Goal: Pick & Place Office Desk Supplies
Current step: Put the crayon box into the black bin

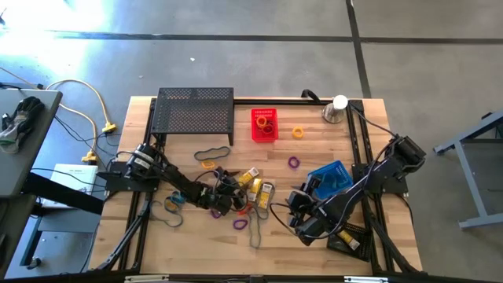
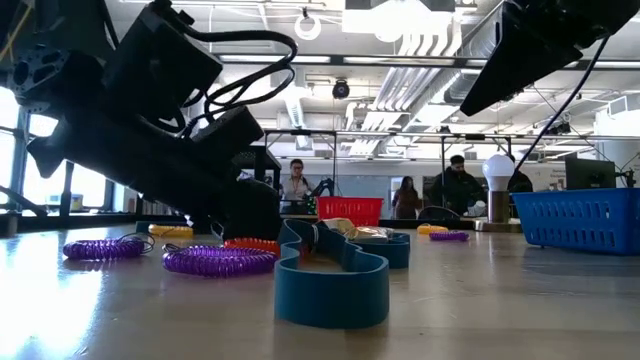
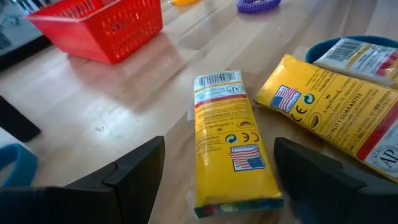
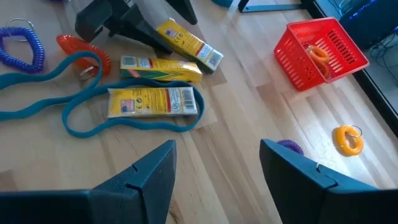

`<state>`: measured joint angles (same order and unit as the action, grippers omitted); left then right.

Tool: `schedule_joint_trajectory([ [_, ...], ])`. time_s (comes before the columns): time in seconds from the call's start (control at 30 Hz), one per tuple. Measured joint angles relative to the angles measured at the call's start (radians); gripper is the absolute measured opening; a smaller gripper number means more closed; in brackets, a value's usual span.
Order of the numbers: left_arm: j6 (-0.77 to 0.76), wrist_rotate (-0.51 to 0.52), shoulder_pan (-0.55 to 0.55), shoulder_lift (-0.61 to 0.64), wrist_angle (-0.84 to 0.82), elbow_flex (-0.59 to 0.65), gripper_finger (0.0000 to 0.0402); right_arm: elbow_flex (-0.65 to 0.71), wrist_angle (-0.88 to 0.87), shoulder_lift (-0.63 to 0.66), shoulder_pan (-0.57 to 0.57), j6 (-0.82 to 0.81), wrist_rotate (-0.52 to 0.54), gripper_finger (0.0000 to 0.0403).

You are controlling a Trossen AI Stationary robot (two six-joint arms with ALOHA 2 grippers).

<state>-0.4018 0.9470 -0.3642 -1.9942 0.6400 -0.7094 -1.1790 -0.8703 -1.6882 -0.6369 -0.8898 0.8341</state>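
dark fingers of the left gripper fill the near edge of the left wrist view, spread wide and empty, straddling one yellow-and-white box lying flat on the table. not yet gripped, by the look of it. second box just beside, partly over a blue band. seen from above, left gripper low at table centre among the clutter; right gripper hovering near the front right, fingers parted and holding nothing, blue basket just behind it.

sorted so far, going by the high view: a few orange loops in the red basket and a yellow box in the black tray. blue basket apparently with nothing in it, though hard to tell for sure.

left to do, most of it: three boxes clustered mid-table, one ringed by a blue band loop; orange coil and purple coil beside them; purple loop and orange loop loose between the baskets; dark band loop near the black mesh shelf; more loops toward the front left. early stage, judging from that. likely another of the boxes about to be taken.
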Motion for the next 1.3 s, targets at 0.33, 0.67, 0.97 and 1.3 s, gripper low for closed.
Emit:
schedule_joint_trajectory([
  [0.33, -0.033, -0.14, 0.034, 0.003, -0.01, 0.0, 0.026, 0.0, 0.021, 0.0, 0.0, 0.0, -0.001, 0.022],
  [0.67, -0.012, -0.172, 0.035, 0.001, -0.018, 0.0, 0.014, 0.0, 0.031, 0.0, 0.0, 0.003, -0.017, 0.022],
  [0.97, 0.174, -0.167, 0.026, 0.097, -0.044, 0.006, 0.0096, 0.0, 0.063, 0.0, 0.002, 0.066, -0.055, 0.022],
  [1.3, 0.449, -0.018, -0.016, 0.356, -0.07, 0.003, 0.0095, 0.0, 0.175, 0.065, 0.11, 0.153, -0.047, 0.022],
])
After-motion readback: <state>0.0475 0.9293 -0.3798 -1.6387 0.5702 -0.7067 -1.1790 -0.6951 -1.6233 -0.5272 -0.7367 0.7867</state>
